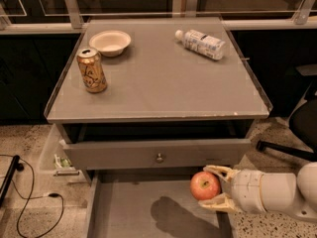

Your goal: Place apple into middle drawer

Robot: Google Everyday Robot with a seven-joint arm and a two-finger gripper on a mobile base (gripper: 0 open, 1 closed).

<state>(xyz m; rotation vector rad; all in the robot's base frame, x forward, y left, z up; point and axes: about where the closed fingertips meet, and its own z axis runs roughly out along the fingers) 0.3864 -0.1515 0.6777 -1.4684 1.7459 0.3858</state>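
Note:
The apple (205, 185) is round and red-orange. It sits between the fingers of my gripper (210, 187), which comes in from the lower right on a white arm. The gripper is shut on the apple and holds it above the right part of the open middle drawer (124, 209), a shallow grey tray with a flat floor. The apple's shadow falls on the drawer floor just below and left of it. The apple hangs just below the grey drawer front panel with the round knob (159, 157).
On the cabinet top (163, 83) stand a gold can (91, 70) at the left, a white bowl (110, 41) behind it, and a plastic bottle (200, 43) lying at the back right. Black cables (29, 202) lie on the floor at left. A chair base (282, 148) is at right.

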